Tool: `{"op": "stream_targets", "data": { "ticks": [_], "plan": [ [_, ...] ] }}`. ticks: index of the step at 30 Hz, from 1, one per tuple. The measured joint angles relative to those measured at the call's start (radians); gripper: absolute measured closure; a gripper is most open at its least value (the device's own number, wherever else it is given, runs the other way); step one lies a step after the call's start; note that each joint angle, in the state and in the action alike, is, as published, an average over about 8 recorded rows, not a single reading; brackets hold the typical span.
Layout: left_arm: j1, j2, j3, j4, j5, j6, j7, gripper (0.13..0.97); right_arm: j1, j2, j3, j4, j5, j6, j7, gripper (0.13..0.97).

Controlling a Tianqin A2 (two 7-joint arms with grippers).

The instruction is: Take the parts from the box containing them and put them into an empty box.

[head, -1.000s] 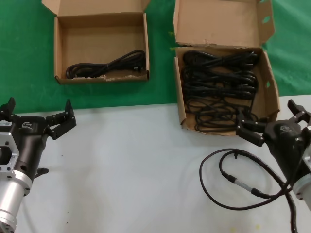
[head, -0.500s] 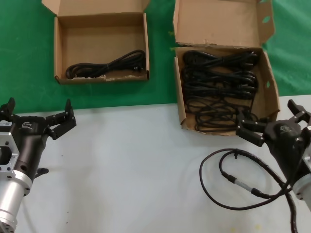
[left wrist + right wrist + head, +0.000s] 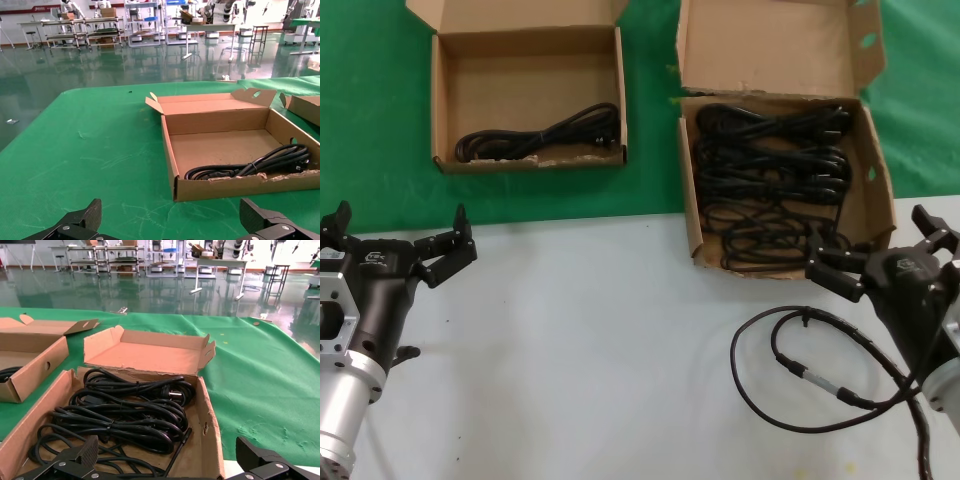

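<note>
The right gripper [image 3: 876, 252], jaws wide and empty, hangs just before the larger box [image 3: 873, 190]; the coiled power cords [image 3: 770, 185] lie crosswise ahead. The left gripper [image 3: 398, 240], also wide, idles far off.

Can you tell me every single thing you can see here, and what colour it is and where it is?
smaller box: one, brown cardboard, on the green cloth on the robot's left, lid flap open.
cord in the smaller box: one, black, lying along its front wall.
larger box: one, brown cardboard, on the robot's right, straddling the cloth's edge, lid flap open.
cords in the larger box: several coiled bundles, black, filling it; exact number unclear.
looped cable: one, black with a silver-white connector, on the white table in front of the larger box.
green cloth: one, covering the far part of the table.
white table: one, nearest the robot.
left claw: black, open, over the table's left side.
right claw: black, open, at the larger box's front.
</note>
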Motion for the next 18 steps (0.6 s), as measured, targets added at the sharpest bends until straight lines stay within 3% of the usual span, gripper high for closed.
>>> {"op": "stream_targets", "data": {
  "ticks": [18],
  "plan": [
    [0.0,0.0,0.0,0.0,0.0,0.0,0.0,0.132,0.0,0.0,0.0,0.0,0.0,0.0,0.0,0.129]
  ]
}}
